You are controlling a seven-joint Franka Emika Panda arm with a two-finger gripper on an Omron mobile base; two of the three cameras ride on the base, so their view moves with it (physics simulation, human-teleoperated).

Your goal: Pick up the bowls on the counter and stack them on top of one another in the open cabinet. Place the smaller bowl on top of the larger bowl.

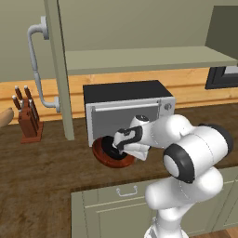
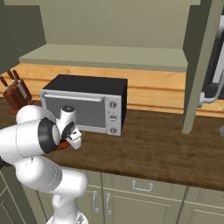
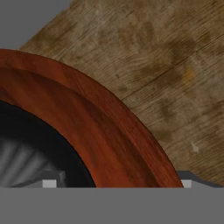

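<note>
The larger bowl [image 1: 108,158] looks like turned wood: stiff, fairly light, unlikely to break, with a smooth polished surface that could slip between narrow fingers. Its wide shallow form leaves the rim as the only sensible place to pinch, one finger inside the wall and one outside. The smaller bowl [image 1: 111,148] sits nested in it already, directly under the end effector [image 1: 120,143], so lifting the brown one by its rim would likely carry both; the load would hang off-centre and want to tip.

In the hand view the brown bowl's [image 3: 87,127] red-brown grain curves across right below the wrist, the black bowl's [image 3: 39,140] dark rim just inside it, and the dark worktop [image 3: 166,65] lies beyond. Both bowls rest on the worktop just in front of the toaster oven [image 1: 125,109], beneath the end effector. The cabinet [image 1: 144,58] shelf is well above and behind it.

The fingers are apart
</note>
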